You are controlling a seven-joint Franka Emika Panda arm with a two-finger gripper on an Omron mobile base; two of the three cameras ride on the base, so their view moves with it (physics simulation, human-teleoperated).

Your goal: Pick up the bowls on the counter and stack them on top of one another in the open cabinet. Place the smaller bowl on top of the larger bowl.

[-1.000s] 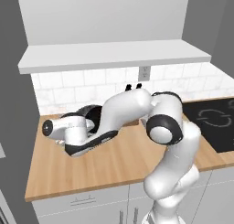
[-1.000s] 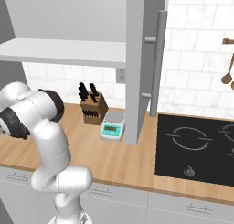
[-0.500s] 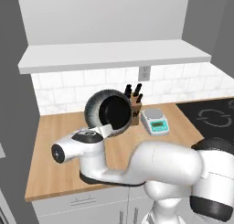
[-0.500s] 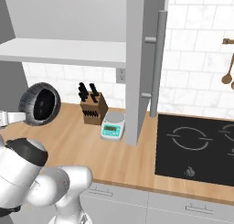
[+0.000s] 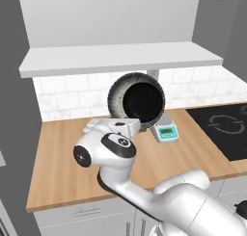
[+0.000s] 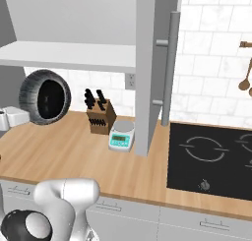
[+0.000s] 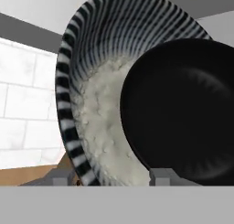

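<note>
2 bowls — smaller bowl (image 7: 183, 113) inside larger bowl (image 7: 98, 127)

No legible text or labels.

Bowls: I count two, the larger bowl (image 5: 117, 96) upper middle of the left base view, and the smaller bowl (image 5: 143, 103) nested inside it.
Scales: one, the scale (image 5: 166, 131) right of centre in my left base view.
Knife blocks: one, the knife block (image 6: 100, 117) centre-left in the right base view.
Stovetops: one, the stovetop (image 6: 212, 156) at right there.
Wooden spoons: at least one, a hanging spoon (image 6: 244, 78) at the far right edge.
</note>
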